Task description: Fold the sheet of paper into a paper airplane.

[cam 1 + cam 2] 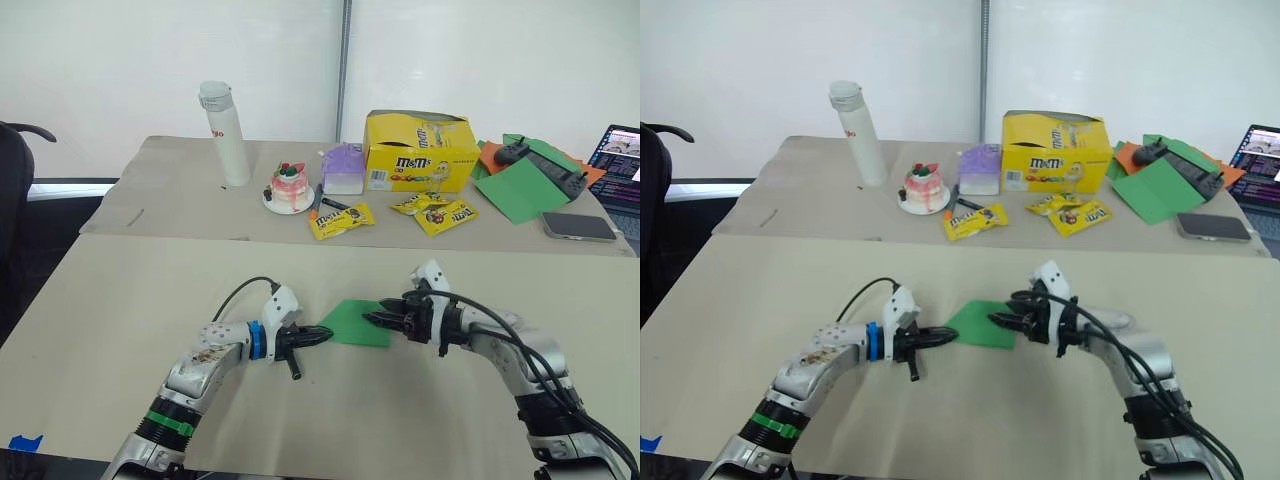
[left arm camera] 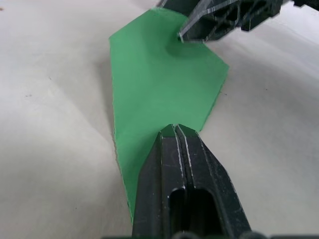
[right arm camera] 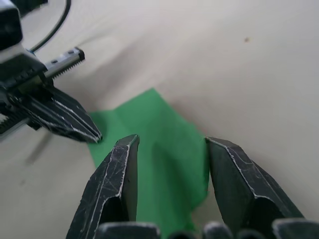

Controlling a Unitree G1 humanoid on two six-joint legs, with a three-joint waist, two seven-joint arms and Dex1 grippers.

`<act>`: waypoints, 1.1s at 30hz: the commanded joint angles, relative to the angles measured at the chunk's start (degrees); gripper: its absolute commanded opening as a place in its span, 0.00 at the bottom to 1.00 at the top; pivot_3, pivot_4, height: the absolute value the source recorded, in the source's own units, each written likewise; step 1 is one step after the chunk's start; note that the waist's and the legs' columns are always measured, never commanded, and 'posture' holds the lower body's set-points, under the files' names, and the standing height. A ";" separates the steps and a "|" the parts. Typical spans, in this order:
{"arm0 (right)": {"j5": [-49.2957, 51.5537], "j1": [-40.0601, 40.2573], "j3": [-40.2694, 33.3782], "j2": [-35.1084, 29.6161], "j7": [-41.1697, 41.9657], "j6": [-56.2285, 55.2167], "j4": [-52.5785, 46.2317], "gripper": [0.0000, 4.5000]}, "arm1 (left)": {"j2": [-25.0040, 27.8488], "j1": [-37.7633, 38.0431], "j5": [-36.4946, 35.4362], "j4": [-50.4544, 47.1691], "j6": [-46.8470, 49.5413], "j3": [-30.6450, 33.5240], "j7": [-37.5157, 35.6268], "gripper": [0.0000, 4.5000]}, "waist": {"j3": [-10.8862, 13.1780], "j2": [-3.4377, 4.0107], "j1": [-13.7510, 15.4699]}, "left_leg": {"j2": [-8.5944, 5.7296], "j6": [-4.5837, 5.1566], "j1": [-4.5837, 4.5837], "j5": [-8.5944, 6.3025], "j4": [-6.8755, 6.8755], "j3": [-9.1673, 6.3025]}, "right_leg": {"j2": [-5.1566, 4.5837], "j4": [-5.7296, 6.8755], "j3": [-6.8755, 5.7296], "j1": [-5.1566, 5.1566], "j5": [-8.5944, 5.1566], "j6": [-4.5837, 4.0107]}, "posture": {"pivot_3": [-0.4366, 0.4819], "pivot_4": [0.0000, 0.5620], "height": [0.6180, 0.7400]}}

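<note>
White bottle [image 1: 224, 131], small cake [image 1: 289, 186], yellow candy box [image 1: 420, 151], phone [image 1: 578, 226], laptop [image 1: 618, 162]

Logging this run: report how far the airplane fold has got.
Done: the sheet of paper is already folded smaller, with layered flaps. In hand: the left tool is shut, pinching one end; the right tool is open over the other. Left: no pointed nose or wings yet.

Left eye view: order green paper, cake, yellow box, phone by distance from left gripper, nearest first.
From the left gripper:
1. Green paper, at its tips.
2. Cake, far table, middle.
3. Yellow box, behind and right.
4. Phone, far right.
</note>
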 commanded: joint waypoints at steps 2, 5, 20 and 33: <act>2.98 -0.72 -1.17 -1.27 2.19 3.80 0.74 0.51 | 0.43 1.51 1.54 2.14 1.21 -1.03 0.85 0.00 | 0.00 0.01 0.00 | 0.01 0.00 -0.01 0.00 0.00 0.00 | -0.01 0.00 0.00 0.00 0.00 0.00 | 0.48 0.27 1.00; 2.01 -1.17 -1.34 -1.88 1.05 4.46 2.75 0.51 | 0.48 1.62 1.52 2.00 1.20 -1.02 0.87 0.00 | -0.01 0.01 -0.01 | 0.00 0.00 0.00 0.00 0.00 0.00 | -0.03 0.01 0.00 0.01 0.00 -0.01 | 0.48 0.27 1.00; 4.49 1.61 -1.80 -3.95 1.61 8.72 0.90 0.51 | -0.52 -0.88 1.40 2.01 0.82 -1.06 1.32 0.00 | -0.05 0.05 0.21 | -0.02 0.00 -0.04 0.00 0.10 -0.01 | -0.04 0.00 -0.02 0.04 0.01 0.02 | 0.48 0.27 1.00; 6.10 1.82 -2.99 -3.69 1.27 9.83 -0.02 0.51 | -1.18 -0.43 0.92 2.08 1.80 -0.99 1.71 0.00 | -0.04 0.04 0.29 | -0.03 0.00 -0.03 0.00 0.11 -0.02 | -0.05 0.00 -0.03 0.07 0.01 0.03 | 0.48 0.27 1.00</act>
